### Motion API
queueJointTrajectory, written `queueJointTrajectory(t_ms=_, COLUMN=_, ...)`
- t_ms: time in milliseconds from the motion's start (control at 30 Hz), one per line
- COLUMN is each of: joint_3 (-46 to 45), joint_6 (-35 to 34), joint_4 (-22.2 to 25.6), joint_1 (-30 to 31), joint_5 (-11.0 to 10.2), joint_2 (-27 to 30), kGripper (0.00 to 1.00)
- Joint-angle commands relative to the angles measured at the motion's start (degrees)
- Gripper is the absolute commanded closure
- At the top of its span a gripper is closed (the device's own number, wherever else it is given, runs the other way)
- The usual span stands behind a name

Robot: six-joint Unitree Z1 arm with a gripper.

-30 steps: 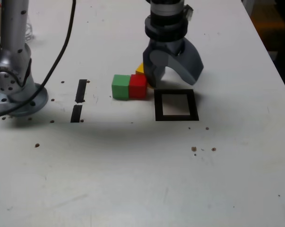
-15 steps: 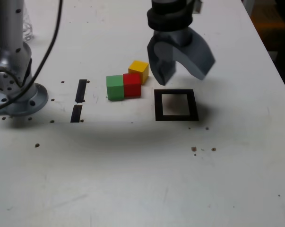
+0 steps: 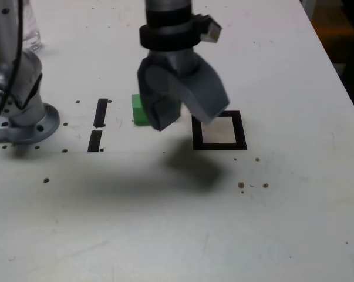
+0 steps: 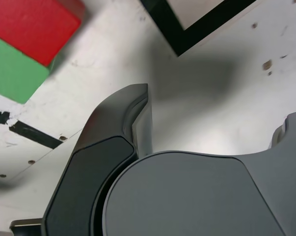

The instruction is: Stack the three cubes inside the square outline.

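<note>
Hovering wide open and empty, the hand [image 3: 179, 114] has swung from beside the square outline [image 3: 219, 130] toward the green cube [image 3: 138, 109] and red cube [image 4: 37, 24], mid-worktop; outline still bare, no cube yet picked.

The flat white worktop [image 3: 165, 235] carries two short black tape strips [image 3: 98, 124], placed end to end at the exterior view's left. Small brown specks [image 3: 241, 185] lie scattered on its surface, several near the front.
</note>
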State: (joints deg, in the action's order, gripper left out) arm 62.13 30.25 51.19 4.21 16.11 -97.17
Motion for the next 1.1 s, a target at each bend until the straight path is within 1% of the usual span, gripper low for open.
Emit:
queueJointTrajectory(t_ms=0, joint_3=-1.9, joint_6=-0.3, joint_4=-0.4, joint_1=0.1, joint_5=0.7, joint_2=1.1, kGripper=0.05)
queueJointTrajectory(t_ms=267, joint_3=-7.7, joint_6=-1.1, joint_4=-3.4, joint_1=0.0, joint_5=5.1, joint_2=1.9, kGripper=0.05)
queueJointTrajectory(t_ms=433, joint_3=-9.4, joint_6=-1.3, joint_4=-4.4, joint_1=-0.8, joint_5=6.4, joint_2=1.8, kGripper=0.04)
queueJointTrajectory(t_ms=567, joint_3=-10.4, joint_6=-1.3, joint_4=-4.4, joint_1=-2.5, joint_5=6.7, joint_2=1.7, kGripper=0.04)
queueJointTrajectory(t_ms=767, joint_3=-11.0, joint_6=-1.1, joint_4=-4.4, joint_1=-5.1, joint_5=6.5, joint_2=1.4, kGripper=0.04)
queueJointTrajectory(t_ms=1067, joint_3=-12.4, joint_6=0.7, joint_4=-3.6, joint_1=-10.9, joint_5=5.3, joint_2=1.1, kGripper=0.04)
